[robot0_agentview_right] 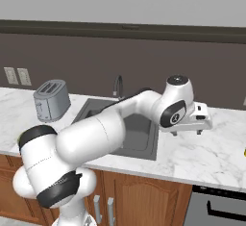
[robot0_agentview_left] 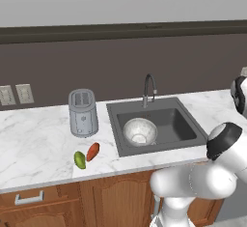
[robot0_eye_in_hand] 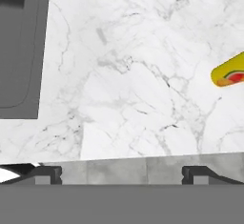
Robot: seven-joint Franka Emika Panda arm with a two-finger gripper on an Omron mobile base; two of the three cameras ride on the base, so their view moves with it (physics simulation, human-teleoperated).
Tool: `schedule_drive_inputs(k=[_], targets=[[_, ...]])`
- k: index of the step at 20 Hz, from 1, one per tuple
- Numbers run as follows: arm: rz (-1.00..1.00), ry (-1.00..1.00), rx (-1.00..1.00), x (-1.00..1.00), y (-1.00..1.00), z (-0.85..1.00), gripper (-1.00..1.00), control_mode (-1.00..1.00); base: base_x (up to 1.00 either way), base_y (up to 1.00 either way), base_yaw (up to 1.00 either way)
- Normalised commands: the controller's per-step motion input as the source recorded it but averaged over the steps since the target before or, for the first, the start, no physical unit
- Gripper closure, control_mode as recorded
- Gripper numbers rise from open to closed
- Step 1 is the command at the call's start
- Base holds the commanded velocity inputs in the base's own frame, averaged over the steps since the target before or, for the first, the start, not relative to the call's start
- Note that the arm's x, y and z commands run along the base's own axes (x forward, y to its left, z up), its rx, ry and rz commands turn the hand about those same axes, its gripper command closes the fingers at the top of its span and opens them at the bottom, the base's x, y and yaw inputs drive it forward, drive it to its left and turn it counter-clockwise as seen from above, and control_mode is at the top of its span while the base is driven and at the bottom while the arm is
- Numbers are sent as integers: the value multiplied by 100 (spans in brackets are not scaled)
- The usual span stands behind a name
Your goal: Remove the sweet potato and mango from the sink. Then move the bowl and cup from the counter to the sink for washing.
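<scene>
The whitish mottled bowl sits inside the dark grey sink, in front of the curved faucet. To the left of the sink, the orange-red sweet potato and the green mango lie side by side on the marble counter. My gripper hangs over the counter right of the sink, open, with nothing between its fingertips. The yellow cup with its red mark lies at the right edge of the hand view, cut off by the frame. A sliver of the cup also shows further right on the counter.
A grey toaster stands left of the sink near the wall, with two wall outlets beyond it. The sink corner lies left of my hand. Wooden cabinets run below the counter, and a dark appliance front sits at the lower right.
</scene>
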Motion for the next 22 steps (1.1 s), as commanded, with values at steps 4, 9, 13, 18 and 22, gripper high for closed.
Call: schedule_drive_inputs(k=[4,9,13,18,22], targets=[[0,13,0,1,-24,6,-100,-100,0,0,0],[0,3,0,0,-28,2,-100,-100,0,0,0],[0,0,0,0,-28,0,-100,-100,0,0,0],[0,-3,0,6,-24,0,-100,-100,0,0,0],[0,-10,0,10,-24,0,-100,-100,0,0,0]])
